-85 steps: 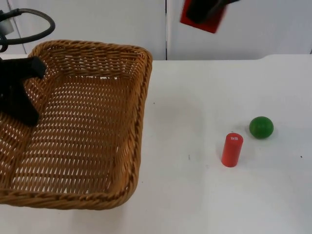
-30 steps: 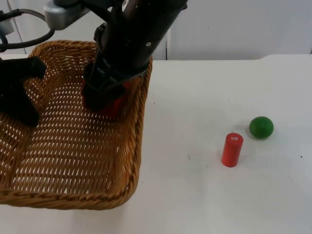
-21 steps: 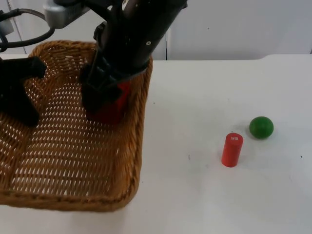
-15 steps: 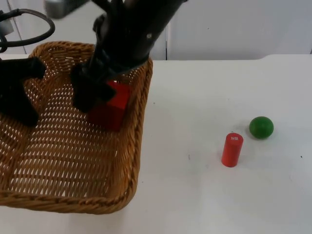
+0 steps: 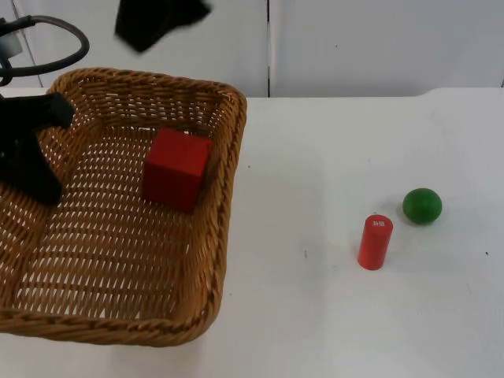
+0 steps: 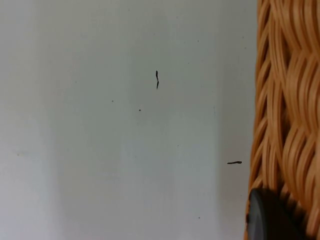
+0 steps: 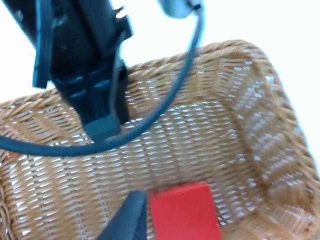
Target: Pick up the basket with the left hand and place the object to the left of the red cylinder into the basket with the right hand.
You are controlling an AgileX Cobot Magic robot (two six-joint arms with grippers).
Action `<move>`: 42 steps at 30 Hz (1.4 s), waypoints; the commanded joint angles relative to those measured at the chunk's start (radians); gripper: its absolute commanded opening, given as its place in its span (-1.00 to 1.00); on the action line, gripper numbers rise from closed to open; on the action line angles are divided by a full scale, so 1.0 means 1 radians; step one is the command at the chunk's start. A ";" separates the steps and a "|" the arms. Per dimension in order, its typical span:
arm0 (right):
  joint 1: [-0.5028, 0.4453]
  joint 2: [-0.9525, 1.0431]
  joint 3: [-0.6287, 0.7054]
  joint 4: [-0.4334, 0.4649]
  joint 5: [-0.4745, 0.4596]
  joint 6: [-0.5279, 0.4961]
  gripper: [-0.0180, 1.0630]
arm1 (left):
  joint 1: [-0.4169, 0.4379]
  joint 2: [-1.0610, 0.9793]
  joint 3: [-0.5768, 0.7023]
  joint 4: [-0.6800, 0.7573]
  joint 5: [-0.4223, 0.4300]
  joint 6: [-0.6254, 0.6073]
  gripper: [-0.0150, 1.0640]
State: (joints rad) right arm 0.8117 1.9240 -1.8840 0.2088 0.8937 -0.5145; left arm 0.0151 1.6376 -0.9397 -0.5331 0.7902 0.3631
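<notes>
A wicker basket [image 5: 227, 189] takes up the table's left side, and my left gripper [image 5: 38, 146] is shut on its left rim. In the left wrist view the basket's rim [image 6: 290, 100] runs past a black fingertip [image 6: 270, 217]. A red cube [image 5: 175, 169] lies inside the basket, close to the right wall. My right gripper [image 5: 157, 22] hangs high above the basket's far edge, open and holding nothing. Its wrist view looks down on the basket [image 7: 265, 115] and the cube [image 7: 182, 212]. The red cylinder [image 5: 375, 242] stands upright on the table at the right.
A green ball [image 5: 422, 205] rests just right of and behind the red cylinder. White table top lies between the basket and the cylinder. The grey partition wall closes off the back.
The right gripper carried the red cube down into the basket, let it go and rose away toward the back. The basket stayed in the left gripper's hold.
</notes>
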 commanded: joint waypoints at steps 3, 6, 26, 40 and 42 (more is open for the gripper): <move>-0.053 -0.076 -0.006 0.004 0.058 0.030 0.98 | -0.002 -0.014 -0.003 -0.026 0.006 -0.003 -0.98; -0.076 -0.101 -0.006 0.004 0.098 0.047 0.98 | -0.002 -0.014 -0.003 -0.026 0.006 -0.003 -0.98; -0.130 -0.450 0.267 -0.025 0.072 0.062 0.98 | -0.002 -0.012 -0.003 -0.028 0.003 -0.003 -0.98; -0.130 -0.497 0.276 -0.025 0.089 0.083 0.98 | -0.002 -0.010 -0.001 -0.028 -0.012 -0.001 -0.98; -0.130 -0.497 0.276 -0.025 0.097 0.085 0.98 | -0.002 -0.006 -0.001 -0.028 -0.022 -0.001 -0.98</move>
State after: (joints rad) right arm 0.6862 1.4366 -1.6094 0.1878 0.9819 -0.4375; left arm 0.0151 1.6376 -0.9397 -0.5331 0.7817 0.3650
